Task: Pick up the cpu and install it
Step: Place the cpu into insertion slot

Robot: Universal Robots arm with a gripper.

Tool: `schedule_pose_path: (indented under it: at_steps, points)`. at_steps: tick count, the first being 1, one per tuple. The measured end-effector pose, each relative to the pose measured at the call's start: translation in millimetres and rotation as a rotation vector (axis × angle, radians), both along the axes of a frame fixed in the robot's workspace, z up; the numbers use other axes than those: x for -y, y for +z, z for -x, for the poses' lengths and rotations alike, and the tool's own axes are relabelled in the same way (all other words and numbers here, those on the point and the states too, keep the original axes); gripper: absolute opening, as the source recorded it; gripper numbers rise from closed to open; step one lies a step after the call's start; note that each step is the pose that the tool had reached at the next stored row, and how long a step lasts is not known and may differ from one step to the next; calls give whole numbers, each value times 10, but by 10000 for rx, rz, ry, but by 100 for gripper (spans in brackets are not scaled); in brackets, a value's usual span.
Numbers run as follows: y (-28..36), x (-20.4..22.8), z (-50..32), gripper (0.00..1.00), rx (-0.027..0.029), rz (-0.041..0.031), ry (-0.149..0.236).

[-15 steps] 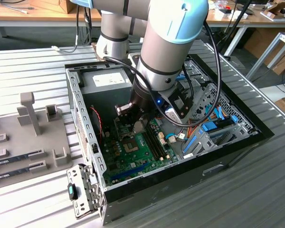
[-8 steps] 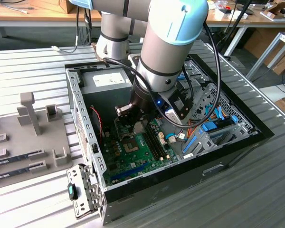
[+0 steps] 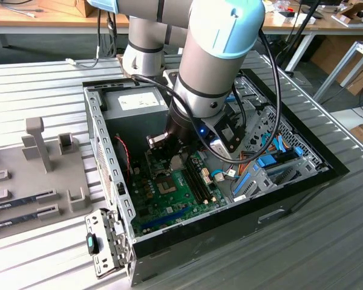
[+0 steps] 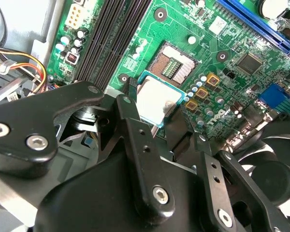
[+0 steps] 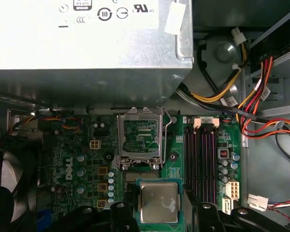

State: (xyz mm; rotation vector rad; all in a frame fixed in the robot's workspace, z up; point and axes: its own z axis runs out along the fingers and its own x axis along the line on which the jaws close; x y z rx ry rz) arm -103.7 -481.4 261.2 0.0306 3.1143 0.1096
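- Here's the cpu (image 4: 157, 102), silver top and green rim, pinched by the gripper (image 5: 158, 215). The black fingers (image 4: 129, 113) press in on opposite edges of the chip.
- It hangs above the motherboard (image 5: 77, 159), just beside the open socket (image 4: 176, 63) and not seated. It lies on the side of the socket nearest the power supply (image 5: 87, 43).
- The socket's load plate (image 5: 138, 137) stands raised on the edge nearest the power supply, so the contact field is bare and waiting.
- Risk one, as I judge it: the chip looks slightly tilted in the second wrist view. A corner going down first could bend the socket's contacts.
- Risk two: the grip is only on the thin rim. A nudge against the socket frame or the raised plate could twist the chip in the fingers or knock it loose.
- Risk three: whether the chip is turned to suit the socket can't be told from here. A wrong turn would leave it sitting proud.
- Around it, the memory slots (image 5: 200, 154) run along the board near the chip, close to one finger's path.
- A dark fan (image 4: 275, 166) sits off to the other side, and a cable bundle (image 5: 212, 99) trails past the power supply's corner.
- In the exterior view the arm (image 3: 212, 66) reaches down into the computer case (image 3: 103, 139), whose walls close in the working space.
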Motion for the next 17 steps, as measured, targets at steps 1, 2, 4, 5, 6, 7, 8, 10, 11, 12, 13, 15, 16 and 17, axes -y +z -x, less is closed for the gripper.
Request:
schedule_pose_path:
  at_steps: [1,2,4,5,6,7,8,10,11,12,13,15,16,17]
  points:
    - [-2,0,0,47,0,0,0]
    - [-5,2,0,47,0,1,0]
    - [-9,3,0,47,0,1,1]
    - [-12,4,0,47,0,1,0]
    - [-15,6,0,47,0,1,0]
    - [-19,7,0,47,0,0,0]
    - [-20,8,0,47,-1,1,0]
    - [-23,9,0,47,0,1,0]
    - [-27,11,0,47,0,0,0]
    - [-29,11,0,47,0,0,0]
    - [-30,12,0,47,-1,1,0]
    - [-38,15,0,47,0,0,0]
    - [-39,16,0,47,-1,1,0]
    - [-41,17,0,47,0,1,0]
